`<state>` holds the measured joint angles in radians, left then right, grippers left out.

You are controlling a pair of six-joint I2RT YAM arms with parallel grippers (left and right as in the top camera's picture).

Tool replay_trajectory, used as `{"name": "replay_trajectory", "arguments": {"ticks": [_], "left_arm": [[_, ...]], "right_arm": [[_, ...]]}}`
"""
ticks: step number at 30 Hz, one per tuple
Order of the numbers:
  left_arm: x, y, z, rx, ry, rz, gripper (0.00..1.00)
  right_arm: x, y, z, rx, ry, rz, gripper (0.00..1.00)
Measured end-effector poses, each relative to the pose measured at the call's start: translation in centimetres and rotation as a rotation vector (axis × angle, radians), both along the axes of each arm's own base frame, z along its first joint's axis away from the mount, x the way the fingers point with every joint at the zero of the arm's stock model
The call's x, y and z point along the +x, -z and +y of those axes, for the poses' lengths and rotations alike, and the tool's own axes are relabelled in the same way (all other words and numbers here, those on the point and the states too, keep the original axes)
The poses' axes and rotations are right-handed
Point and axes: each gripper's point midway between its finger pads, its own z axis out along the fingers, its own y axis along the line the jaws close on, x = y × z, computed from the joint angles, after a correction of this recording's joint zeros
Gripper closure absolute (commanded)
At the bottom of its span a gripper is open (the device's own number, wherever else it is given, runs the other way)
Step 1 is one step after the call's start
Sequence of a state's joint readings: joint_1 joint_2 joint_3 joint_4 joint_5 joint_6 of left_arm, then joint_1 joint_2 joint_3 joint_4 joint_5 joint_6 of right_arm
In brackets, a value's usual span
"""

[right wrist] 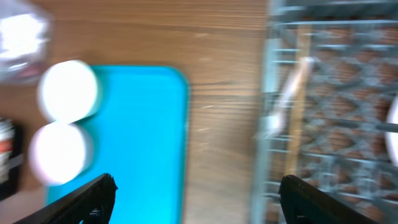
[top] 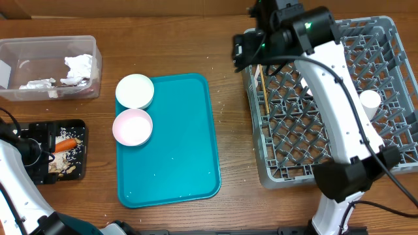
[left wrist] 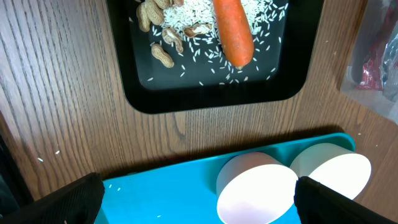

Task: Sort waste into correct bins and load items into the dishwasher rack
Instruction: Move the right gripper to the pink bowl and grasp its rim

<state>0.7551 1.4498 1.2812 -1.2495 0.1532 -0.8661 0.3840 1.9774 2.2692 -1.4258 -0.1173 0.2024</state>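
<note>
Grey rack [right wrist: 268, 93] edge lies under wide-open right gripper [right wrist: 198, 186]; left gripper [left wrist: 199, 186] gapes over teal tray [left wrist: 161, 190] rim.

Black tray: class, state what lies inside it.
Inside the black tray lie a carrot, white rice grains and peanuts. Whatever lies beneath the carrot and rice is covered.

Teal tray [top: 176, 143]: large, rectangular, rounded corners, lying flat mid-surface. Surface [top: 234, 130]: brown wood grain, running under the tray.
</note>
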Motion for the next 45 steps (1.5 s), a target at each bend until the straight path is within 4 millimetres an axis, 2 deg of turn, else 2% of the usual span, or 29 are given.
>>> {"name": "replay_trajectory", "arguments": {"ticks": [3, 7, 8, 9, 11, 16, 23, 27, 30, 33, 39, 45], "left_arm": [[0.0, 0.0, 0.0, 0.0, 0.0, 0.0, 0.0], [0.0, 0.0, 0.0, 0.0, 0.0, 0.0, 0.0], [0.0, 0.0, 0.0, 0.0, 0.0, 0.0, 0.0], [0.0, 0.0, 0.0, 0.0, 0.0, 0.0, 0.0], [0.0, 0.0, 0.0, 0.001, 0.0, 0.0, 0.0], [0.0, 0.0, 0.0, 0.0, 0.0, 0.0, 0.0], [0.0, 0.0, 0.0, 0.0, 0.0, 0.0, 0.0], [0.0, 0.0, 0.0, 0.001, 0.0, 0.0, 0.0], [0.0, 0.0, 0.0, 0.0, 0.0, 0.0, 0.0], [0.0, 0.0, 0.0, 0.001, 0.0, 0.0, 0.0], [0.0, 0.0, 0.0, 0.001, 0.0, 0.0, 0.0], [0.0, 0.0, 0.0, 0.001, 0.0, 0.0, 0.0]], "right_arm": [[-1.6, -0.7, 2.9, 0.064, -0.074, 0.015, 0.12], [-3.8, -0.2, 6.6, 0.098, -0.172, 0.046, 0.1], [-4.5, 0.1, 7.8, 0.102, -0.203, 0.055, 0.09], [-5.0, 0.4, 8.5, 0.104, -0.223, 0.062, 0.0], [-6.1, 1.0, 10.3, 0.109, -0.266, 0.074, 0.0], [-7.9, 4.0, 14.7, 0.116, -0.346, 0.102, 0.0], [-10.0, 9.0, 18.7, 0.103, -0.413, 0.145, 0.0], [-10.4, 10.3, 21.1, 0.132, -0.426, 0.129, 0.0], [-10.3, 10.9, 22.4, 0.161, -0.426, 0.105, 0.0], [-10.3, 12.2, 22.6, 0.162, -0.416, 0.103, 0.0], [-10.0, 15.2, 20.8, 0.064, -0.361, 0.119, 0.0], [-9.3, 15.5, 20.1, 0.036, -0.335, 0.107, 0.0]]}}
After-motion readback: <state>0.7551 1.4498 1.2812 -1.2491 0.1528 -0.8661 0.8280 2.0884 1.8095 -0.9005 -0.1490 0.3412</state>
